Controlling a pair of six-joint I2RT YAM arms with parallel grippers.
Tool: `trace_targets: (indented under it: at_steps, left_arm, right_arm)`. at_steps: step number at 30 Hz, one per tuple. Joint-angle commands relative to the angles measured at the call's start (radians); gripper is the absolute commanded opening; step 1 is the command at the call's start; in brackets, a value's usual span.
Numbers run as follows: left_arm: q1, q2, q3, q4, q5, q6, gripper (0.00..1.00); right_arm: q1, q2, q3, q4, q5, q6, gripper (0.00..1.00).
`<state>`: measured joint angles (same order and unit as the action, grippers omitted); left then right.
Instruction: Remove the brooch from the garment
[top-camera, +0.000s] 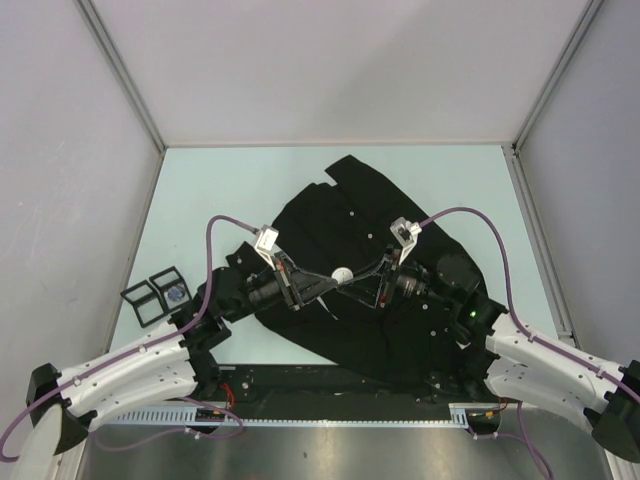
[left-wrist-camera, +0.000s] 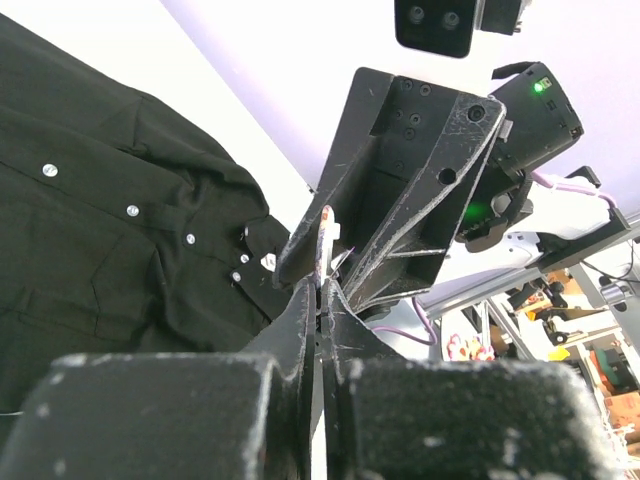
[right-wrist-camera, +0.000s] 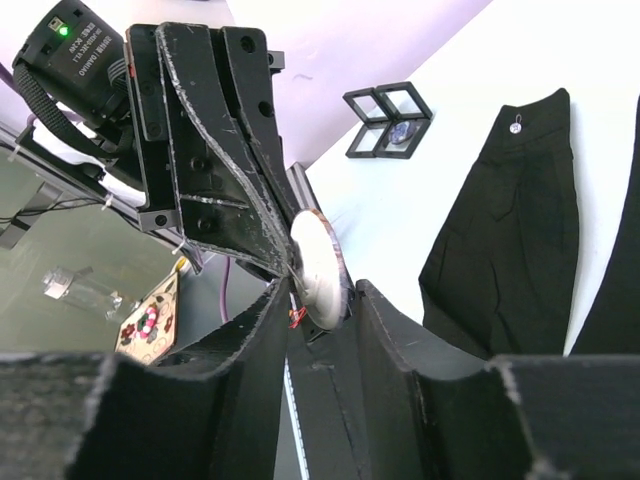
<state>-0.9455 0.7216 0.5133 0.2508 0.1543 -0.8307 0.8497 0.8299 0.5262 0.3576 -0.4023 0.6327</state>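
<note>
Black-framed case (top-camera: 160, 293) lies lower left on the table (top-camera: 250, 170). Left gripper (top-camera: 328, 281) pinches the brooch (top-camera: 342, 272) mid-frame, just above the garment (top-camera: 330, 215); right gripper (top-camera: 358, 281) straddles it, jaws not yet tight. Risk: opposed pulls twist or drop it onto cloth. Bare table upper right gives room.

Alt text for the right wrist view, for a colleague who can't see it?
A round white brooch sits between the parted fingers of the right gripper, pinched at its edge by the shut left gripper from upper left. Behind, the black garment lies on the pale table near an open clear box.
</note>
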Motion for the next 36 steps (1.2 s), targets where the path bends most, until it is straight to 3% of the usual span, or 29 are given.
trace_targets:
  at_steps: [1, 11, 19, 36]
  left_arm:
    - [0.007, 0.005, -0.004, 0.068, 0.037, -0.005, 0.00]
    - [0.007, 0.021, 0.016, 0.064, 0.106, 0.116, 0.00]
    - [0.004, 0.021, 0.042, 0.027, 0.149, 0.226, 0.00]
    - [-0.042, -0.007, 0.040, -0.018, -0.060, 0.185, 0.00]
  right_arm:
    - [0.006, -0.012, 0.035, 0.032, 0.031, -0.005, 0.35]
    - [0.006, -0.011, 0.035, 0.009, -0.013, 0.015, 0.20]
    - [0.003, -0.009, 0.035, 0.018, 0.010, 0.062, 0.14]
    - [0.029, 0.006, -0.002, -0.049, 0.394, 0.274, 0.17]
